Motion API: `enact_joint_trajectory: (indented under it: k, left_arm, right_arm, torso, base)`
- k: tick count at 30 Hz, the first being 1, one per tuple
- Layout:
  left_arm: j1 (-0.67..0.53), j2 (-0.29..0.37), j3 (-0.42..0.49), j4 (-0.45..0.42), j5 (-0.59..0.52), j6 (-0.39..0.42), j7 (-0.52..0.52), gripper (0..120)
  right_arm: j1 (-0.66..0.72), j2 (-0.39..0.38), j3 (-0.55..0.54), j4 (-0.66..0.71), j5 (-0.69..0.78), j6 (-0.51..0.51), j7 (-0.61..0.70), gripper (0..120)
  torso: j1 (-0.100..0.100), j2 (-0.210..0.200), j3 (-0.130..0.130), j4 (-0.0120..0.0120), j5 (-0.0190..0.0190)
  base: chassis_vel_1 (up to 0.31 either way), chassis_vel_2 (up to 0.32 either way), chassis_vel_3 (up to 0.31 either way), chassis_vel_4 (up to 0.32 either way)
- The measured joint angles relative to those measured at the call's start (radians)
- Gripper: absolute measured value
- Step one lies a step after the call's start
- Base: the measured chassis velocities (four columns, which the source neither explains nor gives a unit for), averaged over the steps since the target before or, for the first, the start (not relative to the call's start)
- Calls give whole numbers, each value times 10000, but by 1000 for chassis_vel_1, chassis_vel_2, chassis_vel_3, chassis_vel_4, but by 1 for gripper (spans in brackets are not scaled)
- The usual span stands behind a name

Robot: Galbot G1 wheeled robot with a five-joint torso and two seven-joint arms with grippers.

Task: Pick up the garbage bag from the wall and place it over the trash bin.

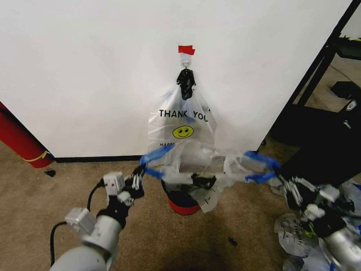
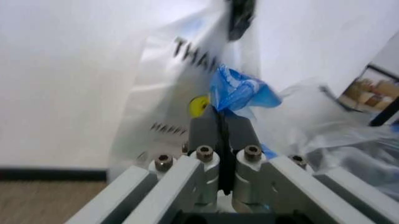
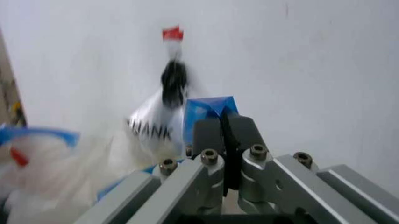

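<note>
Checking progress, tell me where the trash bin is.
In the head view the trash bin stands on the carpet at the wall, below the hanging bags, under the garbage bag.

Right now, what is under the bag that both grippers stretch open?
Under the garbage bag, held by the left gripper and right gripper, stands the trash bin. Its red base shows; plastic covers most of its rim and inside.

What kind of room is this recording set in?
Likely an office or lab corner set up for testing: a plain white wall with a black baseboard, brown carpet, a black shelf at the side, and spare bags on the floor.
</note>
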Motion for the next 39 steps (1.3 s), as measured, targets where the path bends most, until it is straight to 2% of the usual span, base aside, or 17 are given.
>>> enact_joint_trajectory:
  k: [2, 7, 13, 19, 25, 30, 39]
  left_arm:
    - [-291, 8, 167, 0, 29, -28, 63, 0]
    - [-769, 13, 414, 41, 48, -200, 138, 0]
    - [-1485, -49, 632, 740, -343, -217, 38, 0]
    - [-1424, -285, 801, 1420, -262, -293, 63, 0]
    - [-1446, -675, 820, 2555, -35, -558, 101, 0]
    - [-1019, -921, 972, 2806, 253, -610, 47, 0]
    - [-309, -1107, 1141, 2399, 505, -248, -245, 0]
  right_arm:
    - [469, -124, -382, 217, 170, -186, 612, 0]
    - [1001, -244, -977, -22, 131, -182, 856, 0]
    - [1589, -76, -1997, -774, -37, -29, 1346, 0]
    - [2077, 200, -2785, -1371, -213, -22, 1746, 0]
    - [2659, 714, -3765, -2185, -429, 9, 2216, 0]
    - [2433, 857, -3901, -2548, -1107, 212, 2135, 0]
    - [1200, 865, -3259, -2321, -2329, 103, 2613, 0]
  torso:
    - [0, 0, 0, -2, -4]
    - [0, 0, -1, -4, -2]
    - [0, 0, 0, -7, 1]
    - [0, 0, -1, -4, -1]
    - [-1, 0, -1, -4, -1]
    - [-1, 0, -1, -3, -1]
    - [-2, 1, -3, -6, 0]
  base:
    - [0, 0, 0, 0]
    - [0, 0, 0, 0]
    - [0, 0, 0, 0]
    - [0, 0, 0, 0]
    - [0, 0, 0, 0]
    - [0, 0, 0, 0]
    - [0, 0, 0, 0]
